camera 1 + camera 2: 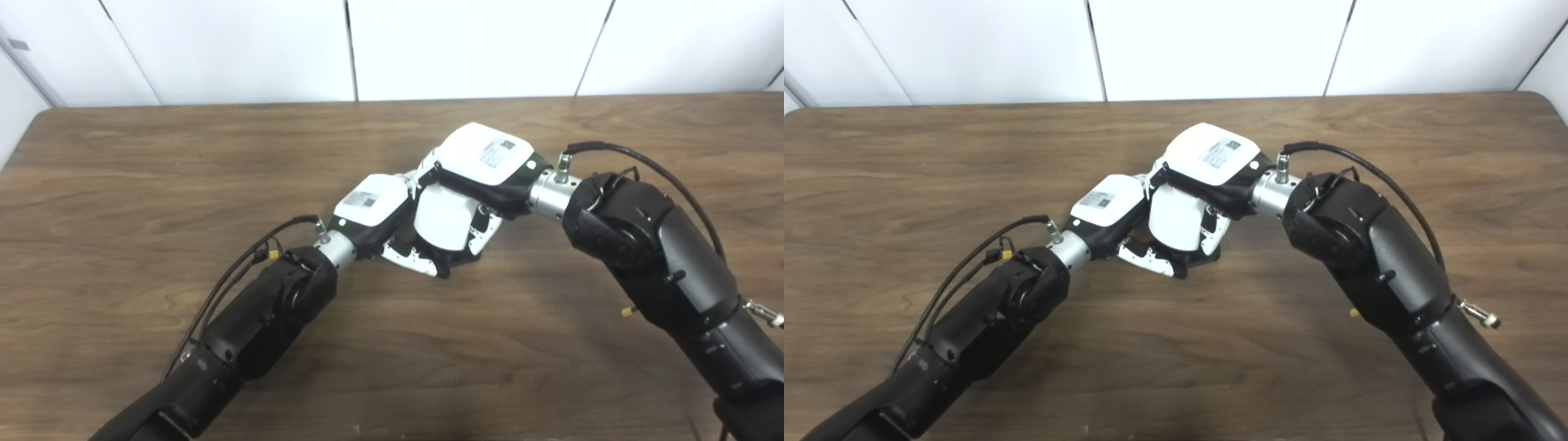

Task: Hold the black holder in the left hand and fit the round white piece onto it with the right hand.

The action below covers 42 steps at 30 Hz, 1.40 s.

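Observation:
My two hands meet over the middle of the table. My left hand [373, 211] is curled around the black holder, of which only a dark sliver [458, 260] shows beneath the white piece. My right hand [484, 162] reaches in from the right and grips the round white piece [444, 223] from above, its fingers [484, 229] wrapped down the near side. The white piece sits right on top of the holder, between both hands. Most of the holder is hidden by fingers and the white piece. The white piece also shows in the right eye view [1176, 223].
The wooden table [153, 159] stretches wide on both sides of the hands. A white panelled wall [465, 43] runs behind its far edge. Cables [649, 165] loop off both wrists.

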Tool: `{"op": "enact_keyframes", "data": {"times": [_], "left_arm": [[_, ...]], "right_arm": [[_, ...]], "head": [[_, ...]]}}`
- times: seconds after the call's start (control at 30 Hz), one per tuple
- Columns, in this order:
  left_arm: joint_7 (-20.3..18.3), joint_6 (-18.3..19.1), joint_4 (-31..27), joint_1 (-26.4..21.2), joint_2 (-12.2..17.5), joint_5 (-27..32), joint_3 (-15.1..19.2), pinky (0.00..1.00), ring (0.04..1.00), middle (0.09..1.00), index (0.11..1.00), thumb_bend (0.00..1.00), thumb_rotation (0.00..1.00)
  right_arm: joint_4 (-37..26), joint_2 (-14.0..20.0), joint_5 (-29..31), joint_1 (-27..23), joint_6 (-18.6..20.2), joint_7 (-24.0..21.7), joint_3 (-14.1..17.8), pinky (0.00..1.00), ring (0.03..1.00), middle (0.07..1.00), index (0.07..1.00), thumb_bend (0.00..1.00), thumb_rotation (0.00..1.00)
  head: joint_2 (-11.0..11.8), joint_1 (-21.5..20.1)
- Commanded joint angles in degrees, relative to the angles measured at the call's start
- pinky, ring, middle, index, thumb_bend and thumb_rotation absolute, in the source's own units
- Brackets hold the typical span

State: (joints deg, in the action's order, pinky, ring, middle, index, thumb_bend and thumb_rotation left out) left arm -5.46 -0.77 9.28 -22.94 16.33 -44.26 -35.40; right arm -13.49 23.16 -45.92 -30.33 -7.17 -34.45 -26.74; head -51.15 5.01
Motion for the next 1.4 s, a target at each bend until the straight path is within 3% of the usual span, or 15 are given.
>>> {"op": "enact_keyframes", "data": {"times": [0.0,0.23,0.8,1.37], "left_arm": [[-4.49,-0.23,2.95,2.67,0.68,-2.43,-2.87,0.94,0.961,0.923,0.483,0.52,0.07],[-5.94,0.57,2.62,2.48,0.92,-1.88,-2.86,0.96,0.963,0.938,0.483,0.52,0.07],[-5.28,0.35,2.63,2.46,1.05,-2.62,-3.24,0.92,0.945,0.912,0.483,0.52,0.07],[-4.55,0.0,3.09,2.42,0.92,-2.86,-3.39,0.92,0.931,0.9,0.483,0.52,0.07]], "right_arm": [[-0.44,-0.18,1.42,0.19,-1.71,-3.19,-2.57,0.73,0.757,0.719,0.481,0.53,0.14],[-1.55,0.45,2.03,1.16,-1.47,-4.05,-3.64,0.74,0.76,0.726,0.482,0.53,0.14],[-5.33,1.1,5.39,1.06,-0.23,-7.55,-3.67,0.73,0.761,0.718,0.481,0.53,0.14],[-3.62,0.4,4.03,0.91,-1.04,-7.15,-5.4,0.74,0.78,0.733,0.483,0.52,0.14]], "head": [[-0.04,0.18],[-0.13,-0.16],[-0.22,0.05],[-0.26,0.13]]}}
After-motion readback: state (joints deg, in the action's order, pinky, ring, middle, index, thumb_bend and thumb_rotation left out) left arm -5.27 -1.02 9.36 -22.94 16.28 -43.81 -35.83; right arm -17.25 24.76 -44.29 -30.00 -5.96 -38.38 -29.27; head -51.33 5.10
